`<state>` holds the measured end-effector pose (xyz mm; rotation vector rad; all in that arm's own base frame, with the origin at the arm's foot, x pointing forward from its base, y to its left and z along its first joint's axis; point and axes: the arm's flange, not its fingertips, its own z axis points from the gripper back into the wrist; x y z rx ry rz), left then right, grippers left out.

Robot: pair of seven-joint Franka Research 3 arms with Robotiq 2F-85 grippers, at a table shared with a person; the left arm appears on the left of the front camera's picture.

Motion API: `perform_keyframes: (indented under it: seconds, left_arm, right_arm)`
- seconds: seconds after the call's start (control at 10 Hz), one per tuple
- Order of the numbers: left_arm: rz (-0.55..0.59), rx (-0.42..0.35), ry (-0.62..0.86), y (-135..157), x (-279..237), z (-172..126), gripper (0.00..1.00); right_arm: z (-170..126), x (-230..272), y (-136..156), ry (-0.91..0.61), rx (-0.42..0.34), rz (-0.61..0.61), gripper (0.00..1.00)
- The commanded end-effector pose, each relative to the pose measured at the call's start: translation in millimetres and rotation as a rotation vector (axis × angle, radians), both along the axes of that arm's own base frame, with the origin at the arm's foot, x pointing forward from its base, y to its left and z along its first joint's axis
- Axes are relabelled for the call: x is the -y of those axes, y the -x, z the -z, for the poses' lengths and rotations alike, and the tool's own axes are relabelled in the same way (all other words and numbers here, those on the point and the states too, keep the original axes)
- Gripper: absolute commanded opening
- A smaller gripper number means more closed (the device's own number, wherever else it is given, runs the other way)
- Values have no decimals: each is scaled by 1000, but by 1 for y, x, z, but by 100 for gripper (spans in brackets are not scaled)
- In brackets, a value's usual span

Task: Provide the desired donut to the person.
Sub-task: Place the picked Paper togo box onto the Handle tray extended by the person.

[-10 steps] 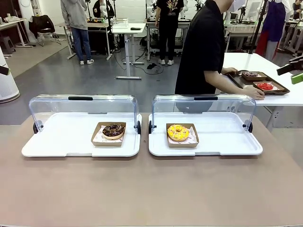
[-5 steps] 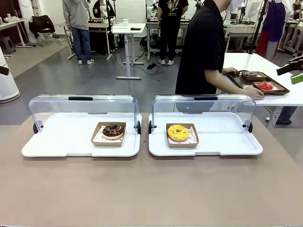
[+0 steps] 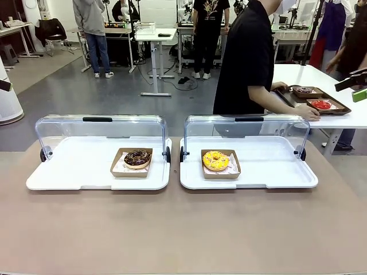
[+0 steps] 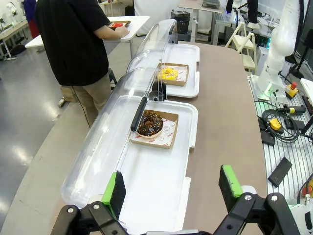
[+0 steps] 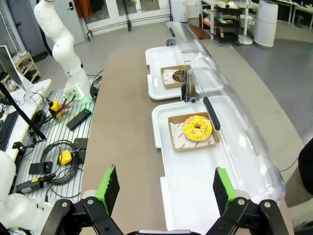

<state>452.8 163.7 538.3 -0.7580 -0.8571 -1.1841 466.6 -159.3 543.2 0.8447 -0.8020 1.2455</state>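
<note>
A chocolate donut (image 3: 137,158) (image 4: 150,124) (image 5: 180,75) lies in a cardboard dish on the left white tray (image 3: 74,172). On the right white tray (image 3: 275,172) a yellow donut (image 3: 215,160) (image 4: 168,73) (image 5: 197,127) lies in its own dish. The person (image 3: 248,57) (image 4: 73,44), in a black short-sleeved top, stands at the far side, turned to a side table. Both of the person's hands rest on a dark brown tray (image 3: 312,98) holding a red and a dark donut. My left gripper (image 4: 172,185) hovers open high above the left tray's end. My right gripper (image 5: 165,187) hovers open above the right tray's end.
Both clear lids (image 3: 97,129) (image 3: 246,129) stand swung open at the trays' far edges. The near half of the brown table (image 3: 183,229) is bare. Cables and small devices lie on the rack (image 5: 54,142) beside the table. Other people stand farther back in the room.
Another person's arm has come into view at the far right edge. The person in black, the donuts and both grippers have stayed put.
</note>
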Motion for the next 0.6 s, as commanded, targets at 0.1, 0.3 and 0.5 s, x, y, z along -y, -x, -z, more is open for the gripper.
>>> perform_keyframes:
  seconds: [0.1, 0.3, 0.5]
  left_arm:
    - [-5, 4, 4, 0, 0, -1, 100]
    - [-5, 4, 4, 0, 0, -1, 100]
    - [-5, 4, 4, 0, 0, -1, 100]
  right_arm:
    - [1, 0, 0, -6, 3, -3, 100]
    - [1, 0, 0, -6, 3, -3, 100]
    - [1, 0, 0, -6, 3, -3, 100]
